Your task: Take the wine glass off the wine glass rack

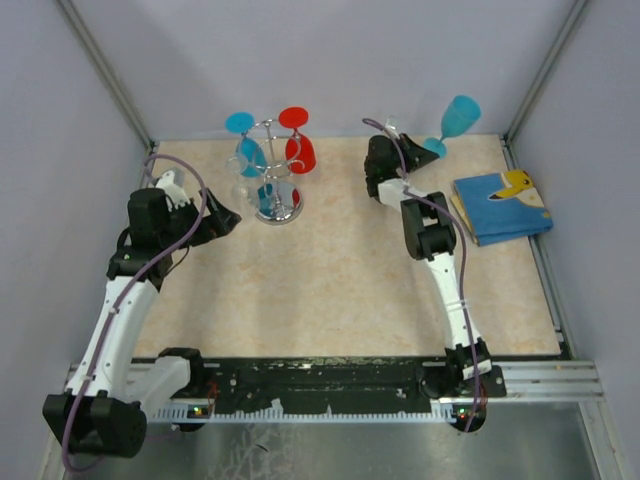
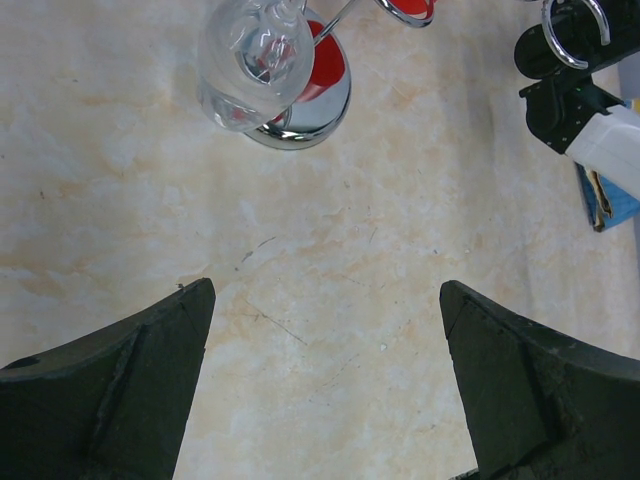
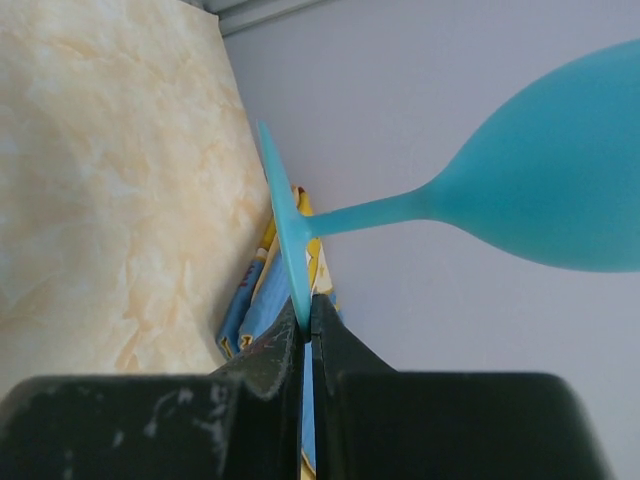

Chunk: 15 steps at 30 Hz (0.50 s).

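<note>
The right wrist view's edge cuts the wine glass (image 3: 560, 190) bowl; the left wrist view crops the wine glass rack (image 2: 318, 115) top.

Pale grey walls (image 1: 330, 60) on 3 sides; beige marbled tabletop (image 1: 330, 290) w/ even, soft light.

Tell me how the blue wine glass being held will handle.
Likely apt to pivot: the right gripper pinches the blue wine glass only by its foot's edge, bowl far out. The thin stem looks fragile. Its matte surface probably resists slipping.
</note>
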{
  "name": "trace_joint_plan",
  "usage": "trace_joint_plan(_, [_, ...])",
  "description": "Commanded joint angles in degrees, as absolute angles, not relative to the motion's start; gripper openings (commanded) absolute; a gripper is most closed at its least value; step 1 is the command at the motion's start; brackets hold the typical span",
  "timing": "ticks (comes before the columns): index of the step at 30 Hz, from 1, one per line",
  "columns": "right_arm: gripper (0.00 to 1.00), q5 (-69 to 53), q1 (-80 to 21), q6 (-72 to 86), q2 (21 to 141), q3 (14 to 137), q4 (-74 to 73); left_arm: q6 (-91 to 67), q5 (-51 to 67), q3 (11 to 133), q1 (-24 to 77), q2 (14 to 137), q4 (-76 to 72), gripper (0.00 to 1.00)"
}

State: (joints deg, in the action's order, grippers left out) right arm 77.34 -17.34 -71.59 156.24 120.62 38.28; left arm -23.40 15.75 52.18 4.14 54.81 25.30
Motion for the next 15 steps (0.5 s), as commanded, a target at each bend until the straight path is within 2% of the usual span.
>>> trace_joint_plan(1, [0.0,77.49,-16.9,-69.07,156.03,126.61,35.38,-21.22,14.58,52.82,4.28,54.97,24.87,1.0])
trace_joint_plan(11, [0.0,72.07,-16.02,-55.16,155.34,124.67,14.31,-21.17,14.97,52.56,4.23,55.44,24.87,1.0])
trace_joint_plan(15, [0.0,71.2,-15.74,-54.38,155.56,123.47,12.12,-20.79,14.64,52.64,4.27,55.43,25.13,1.0])
